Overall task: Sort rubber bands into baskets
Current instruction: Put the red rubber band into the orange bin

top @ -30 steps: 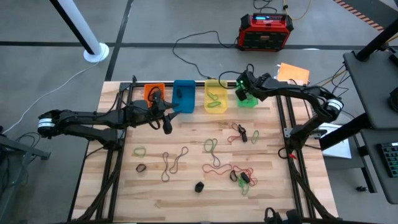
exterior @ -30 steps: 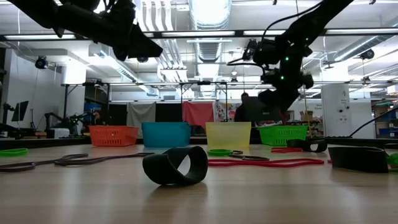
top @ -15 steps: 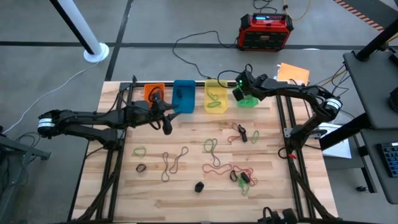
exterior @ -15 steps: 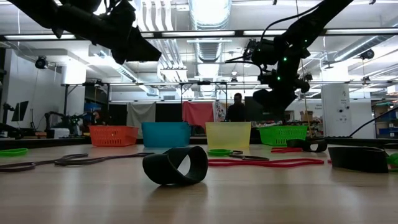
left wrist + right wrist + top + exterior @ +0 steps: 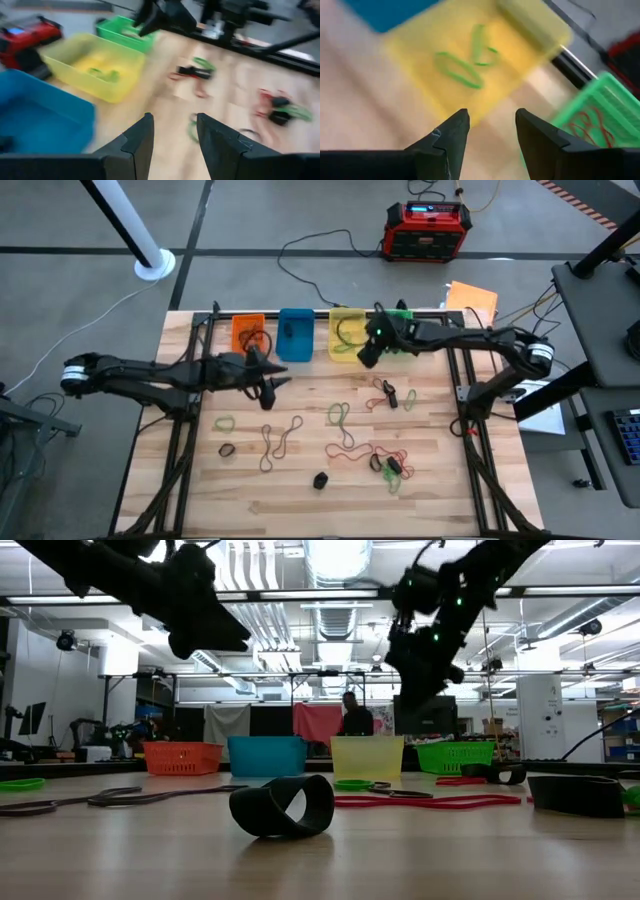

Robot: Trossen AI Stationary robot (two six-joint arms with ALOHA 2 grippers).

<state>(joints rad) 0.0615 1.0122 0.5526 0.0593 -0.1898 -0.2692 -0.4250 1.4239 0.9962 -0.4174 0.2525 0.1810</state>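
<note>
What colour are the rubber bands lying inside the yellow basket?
Green rubber bands, clearest in the right wrist view.

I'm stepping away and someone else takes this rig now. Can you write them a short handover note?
Right gripper: open, empty, above the gap between yellow basket and green basket.
Left gripper: open, empty, in front of the blue basket.
Done: green bands in yellow basket, red bands in green basket, something dark in the orange basket.
Left: many loose bands mid-table, plus dark clumps.
</note>
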